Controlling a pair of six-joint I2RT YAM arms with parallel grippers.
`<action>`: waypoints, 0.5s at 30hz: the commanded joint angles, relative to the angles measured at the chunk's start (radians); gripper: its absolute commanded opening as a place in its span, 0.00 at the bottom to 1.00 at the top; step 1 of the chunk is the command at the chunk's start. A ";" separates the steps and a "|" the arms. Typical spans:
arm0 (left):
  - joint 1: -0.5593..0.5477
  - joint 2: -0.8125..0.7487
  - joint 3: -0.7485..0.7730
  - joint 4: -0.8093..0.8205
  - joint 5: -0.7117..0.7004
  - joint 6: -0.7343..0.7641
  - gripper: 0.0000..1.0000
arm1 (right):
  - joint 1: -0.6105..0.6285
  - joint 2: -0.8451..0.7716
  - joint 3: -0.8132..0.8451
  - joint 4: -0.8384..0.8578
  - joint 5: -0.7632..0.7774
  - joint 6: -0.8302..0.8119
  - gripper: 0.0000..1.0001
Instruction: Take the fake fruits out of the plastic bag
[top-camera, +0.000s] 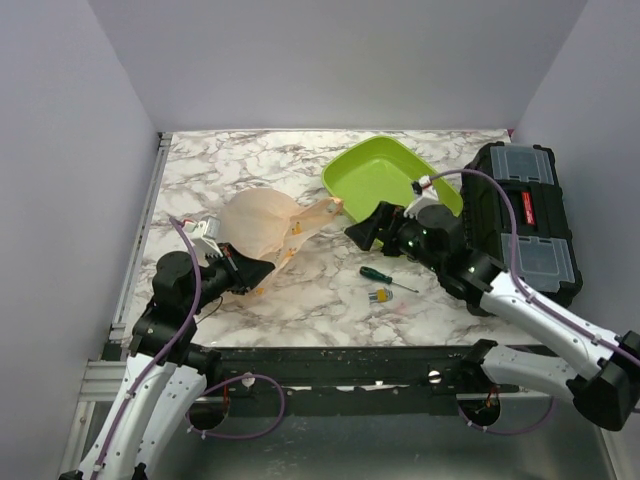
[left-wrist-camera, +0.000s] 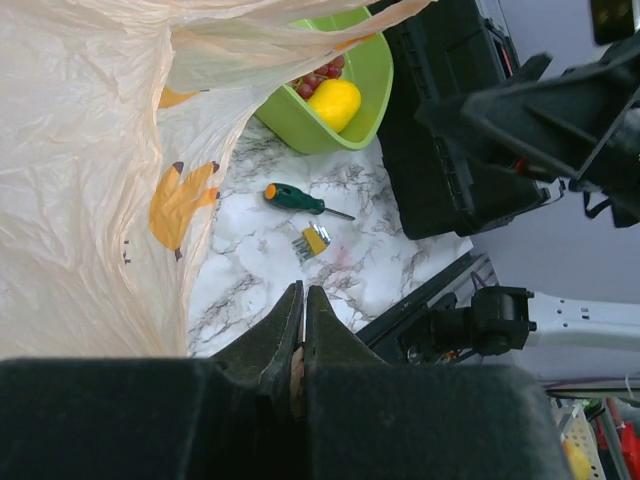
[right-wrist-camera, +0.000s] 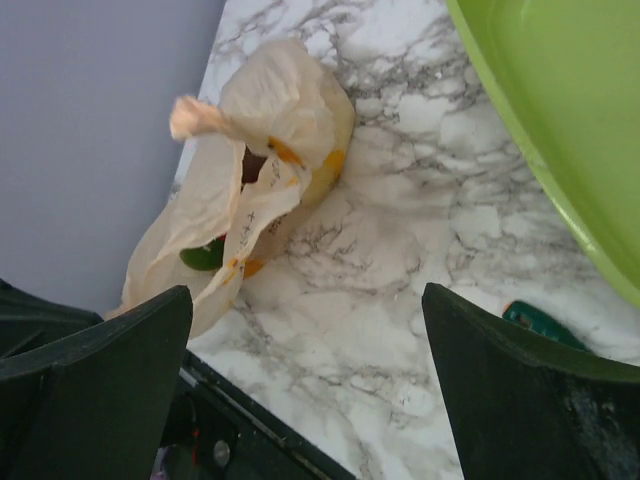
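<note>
The left jaws are pinching the near edge of the plastic bag (top-camera: 258, 222). The right jaws are hovering, spread wide, beside its handle.

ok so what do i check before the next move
1. Left pincer gripping the bag: ok, shut on a pale strip of it.
2. Right pincer open: ok, jaws wide, empty.
3. Bag mouth facing the right pincer: ok, it gapes toward that camera.
4. Fruit left inside: cannot tell; a green thing and something dark show.
5. Tray has room: ok, a yellow fruit in one corner.
6. Screwdriver clear of the bag: ok, lies apart.
</note>
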 joint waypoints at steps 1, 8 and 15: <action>-0.007 -0.009 -0.002 0.017 0.038 0.004 0.00 | 0.004 -0.089 -0.212 0.238 -0.146 0.158 1.00; -0.007 -0.009 -0.003 -0.016 0.036 -0.002 0.00 | 0.098 0.126 -0.207 0.461 -0.257 0.232 1.00; -0.008 -0.008 -0.009 -0.030 0.038 -0.005 0.00 | 0.170 0.406 -0.150 0.710 -0.229 0.417 0.89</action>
